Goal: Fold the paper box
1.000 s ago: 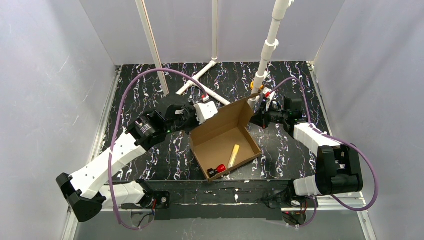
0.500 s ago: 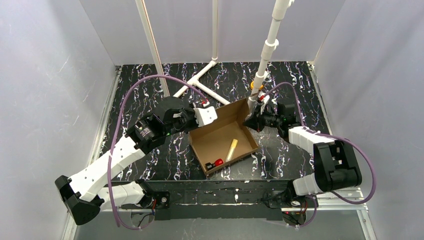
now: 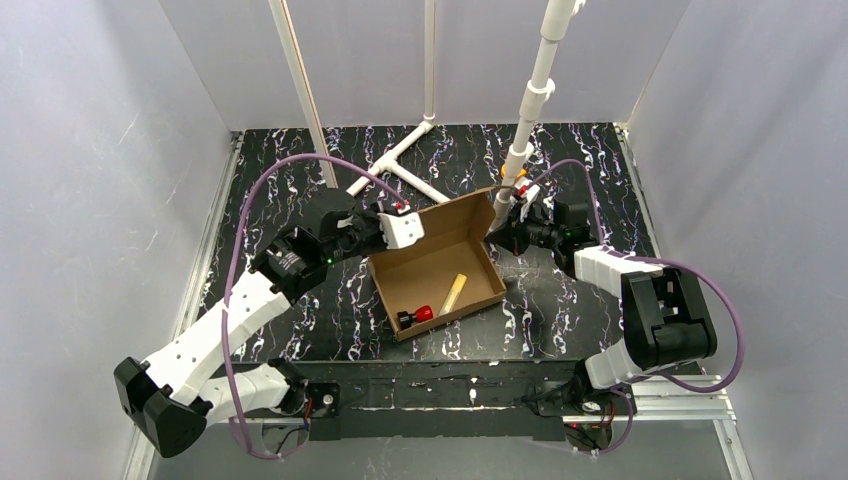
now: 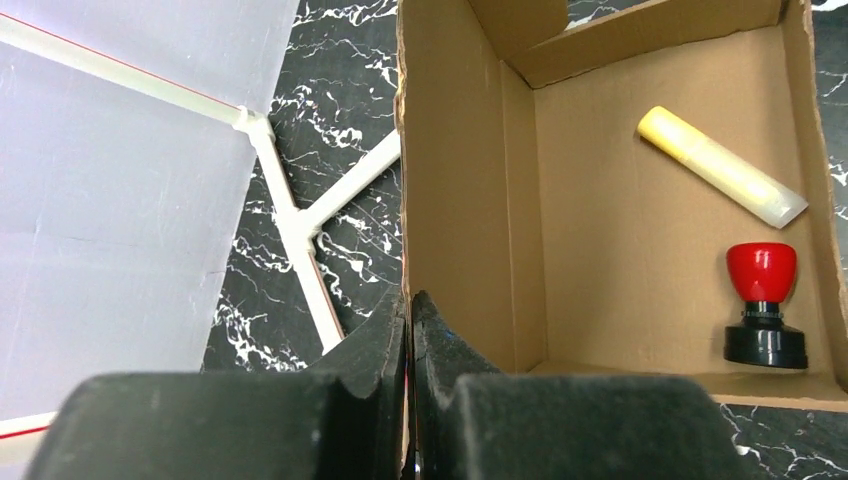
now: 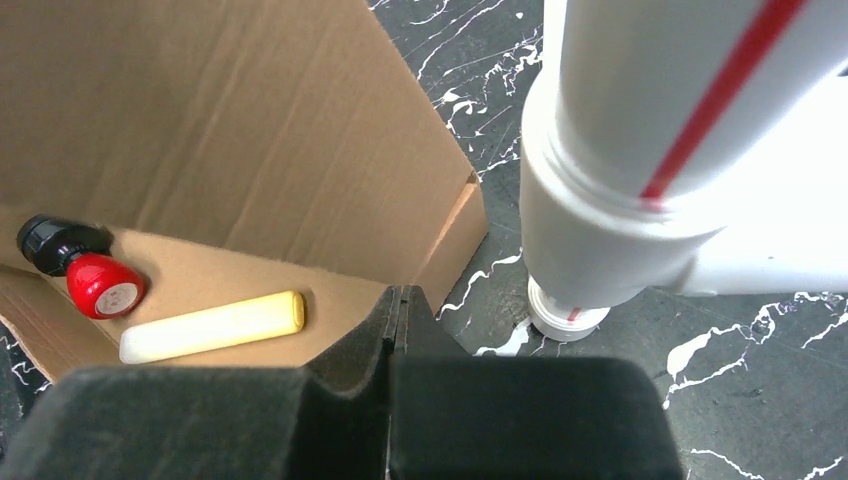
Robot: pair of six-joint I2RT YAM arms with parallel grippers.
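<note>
Box (image 3: 430, 268) sits about mid-surface (image 3: 560, 305), open top, walls up, turned at a slant to the surface's edges. The far wall stands taller than the rest and leans outward.

Left jaws are pinched narrow on the box's far wall near its left corner. In the left wrist view the cardboard (image 4: 470, 200) edge runs straight down between the two black fingers (image 4: 380, 340), which are pressed against it. Left arm (image 3: 240, 310) reaches in from the near left.

Right jaws are also closed down tight, on the thin edge at the box's far right corner. In the right wrist view the fingers (image 5: 420, 330) meet just where the cardboard (image 5: 220, 120) wall ends. Right arm (image 3: 620, 270) comes in from the right side.

Inside the box I see two loose things: a yellow tube (image 3: 455, 293) lying flat and a red-topped black stamp (image 3: 417, 316) near the front corner, on its side. They're apart from each other, and both show in the wrist views too — tube (image 4: 720, 165) and stamp (image 4: 763, 300), tube (image 5: 212, 325) and stamp (image 5: 85, 270).

An upright white pipe (image 3: 520, 150) stands just beside the far right corner of the box — it looms large by the right jaws (image 5: 640, 150). A T-shaped white pipe (image 3: 400, 165) lies on the surface behind the box.
</note>
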